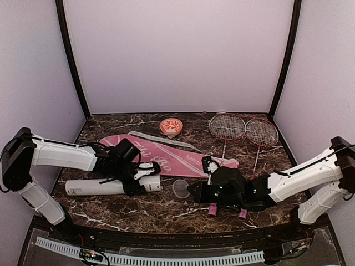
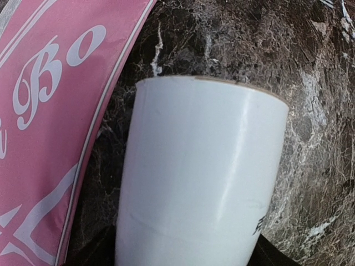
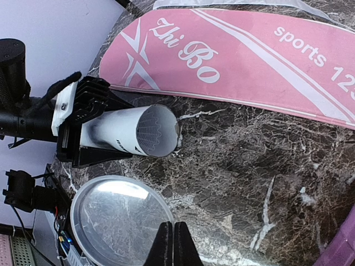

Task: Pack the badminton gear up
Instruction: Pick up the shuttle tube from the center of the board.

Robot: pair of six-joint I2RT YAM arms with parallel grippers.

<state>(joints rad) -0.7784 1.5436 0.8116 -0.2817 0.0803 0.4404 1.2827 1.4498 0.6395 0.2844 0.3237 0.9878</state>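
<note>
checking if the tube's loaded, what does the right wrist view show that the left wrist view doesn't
Only right wrist: the white tube, its mouth open, with apparent shuttlecock feathers inside, a clear lid, the left gripper closing on it. Only left wrist: just the tube's outer wall close up. Both: tube, pink Zhi Bo cover, marble table.

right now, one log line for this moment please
left jaws: closing on white tube, lying flat | right jaws: shut, beside clear lid | tube mouth: open, shuttlecock inside | rackets: outside pink cover
</note>
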